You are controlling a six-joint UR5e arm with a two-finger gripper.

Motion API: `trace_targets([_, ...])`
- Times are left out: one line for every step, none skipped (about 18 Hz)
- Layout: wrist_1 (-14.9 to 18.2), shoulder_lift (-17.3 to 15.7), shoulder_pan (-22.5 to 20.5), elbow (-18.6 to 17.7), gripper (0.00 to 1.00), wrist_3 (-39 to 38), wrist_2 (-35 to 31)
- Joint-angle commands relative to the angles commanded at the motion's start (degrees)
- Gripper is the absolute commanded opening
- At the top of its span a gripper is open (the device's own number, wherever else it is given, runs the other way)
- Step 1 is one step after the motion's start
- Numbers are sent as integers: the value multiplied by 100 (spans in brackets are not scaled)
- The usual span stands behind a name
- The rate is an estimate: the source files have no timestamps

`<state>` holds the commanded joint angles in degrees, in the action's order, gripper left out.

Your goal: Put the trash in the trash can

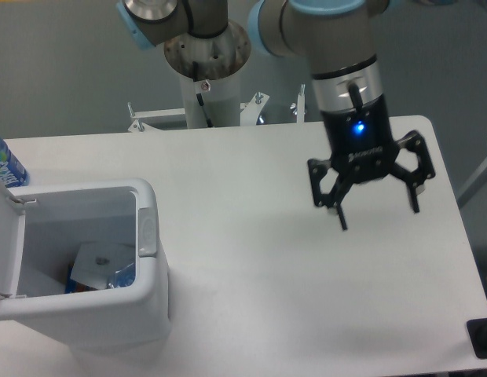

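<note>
The fixed camera looks down on a white bench [251, 259] with a rounded corner at about two o'clock. Over its right half, at roughly three o'clock from the bench's middle, hangs the black hand [378, 217] of the arm, its two fingers [340, 214] spread wide apart and pointing down, with nothing between them. A small blue light glows on the hand's body just above the fingers. It stands well apart from the bin, and the fingertips are high above the bench.

At about eight o'clock, in the lower left corner of the view, stands the trash can [149, 306], a white rectangular bin with rounded corners. Its lid [8, 243] is swung open and stands up along the left edge of the opening. Inside, toward the bottom of the opening, lies the trash [98, 259]: a pale, whitish shape is visible, with a bit of blue and a sliver of orange just beside it at its lower edge. What each piece is cannot be made out clearly in the shadow of the bin.

At nine o'clock, at the very left edge of the view and just behind the bin, part of a bottle with a blue-and-white label [3, 163] shows, standing on the bench.

At twelve o'clock, behind the bench's far edge, the arm's pale base column [206, 94] rises.
</note>
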<state>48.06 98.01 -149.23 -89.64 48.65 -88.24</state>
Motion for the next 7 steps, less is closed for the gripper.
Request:
trace_targets([159, -140, -53, -149, 100, 439, -105])
trace_targets([282, -238, -79, -273, 100, 774, -262])
trace_targets([335, -317, -79, -335, 100, 1004, -420])
trace_targets([380, -352, -88, -379, 100, 1111, -526])
trace_targets([450, -388, -114, -379, 100, 1129, -545])
trace_targets([511, -423, -123, -388, 100, 1129, -536])
trace_targets([538, -432, -132, -388, 100, 1121, -536])
